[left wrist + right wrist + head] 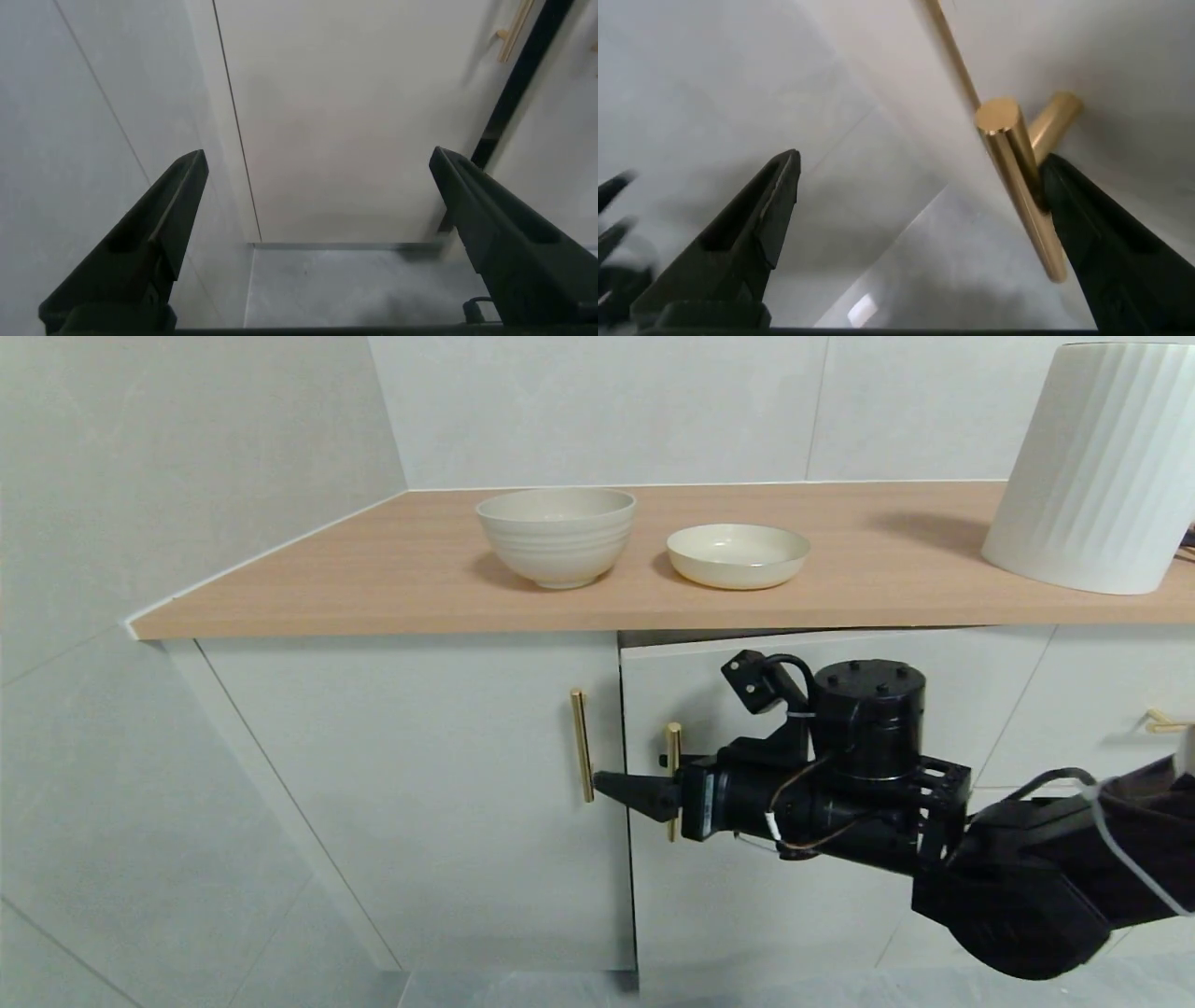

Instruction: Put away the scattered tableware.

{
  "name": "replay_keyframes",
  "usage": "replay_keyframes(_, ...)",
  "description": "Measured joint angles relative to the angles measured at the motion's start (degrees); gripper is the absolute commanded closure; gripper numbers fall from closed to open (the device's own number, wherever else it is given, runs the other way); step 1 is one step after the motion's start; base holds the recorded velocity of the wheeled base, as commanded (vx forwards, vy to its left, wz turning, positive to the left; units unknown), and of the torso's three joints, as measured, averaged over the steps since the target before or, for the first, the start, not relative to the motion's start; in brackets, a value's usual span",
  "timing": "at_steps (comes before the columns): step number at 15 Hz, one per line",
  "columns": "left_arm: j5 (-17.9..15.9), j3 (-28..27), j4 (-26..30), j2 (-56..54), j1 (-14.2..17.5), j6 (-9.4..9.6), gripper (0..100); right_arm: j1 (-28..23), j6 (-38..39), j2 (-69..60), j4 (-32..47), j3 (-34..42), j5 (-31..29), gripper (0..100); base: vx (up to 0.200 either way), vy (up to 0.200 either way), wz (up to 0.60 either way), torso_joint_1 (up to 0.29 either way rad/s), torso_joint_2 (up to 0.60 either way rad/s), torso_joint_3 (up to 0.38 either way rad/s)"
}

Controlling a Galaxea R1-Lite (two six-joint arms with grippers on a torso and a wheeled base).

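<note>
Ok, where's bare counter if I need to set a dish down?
Widest bare stretch of counter: between the shallow dish and the white ribbed bin. A smaller patch lies between the left wall and the bowl. Tight between bowl and dish, which stand close but apart.
</note>
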Motion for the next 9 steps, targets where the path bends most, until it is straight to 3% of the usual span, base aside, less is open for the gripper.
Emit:
replay_keyframes(3,0.0,0.0,0.0,0.0,0.0,0.0,0,1.12,0.0,-6.67,0.1,7.19,6.4,0,0.0,0.0,0.0,0.0,0.0,0.0)
replay_keyframes(9,0.0,0.0,0.0,0.0,0.0,0.22,0,3.15,0.02,-10.53,0.27,11.48,7.07,0,0.0,0.0,0.0,0.0,0.0,0.0)
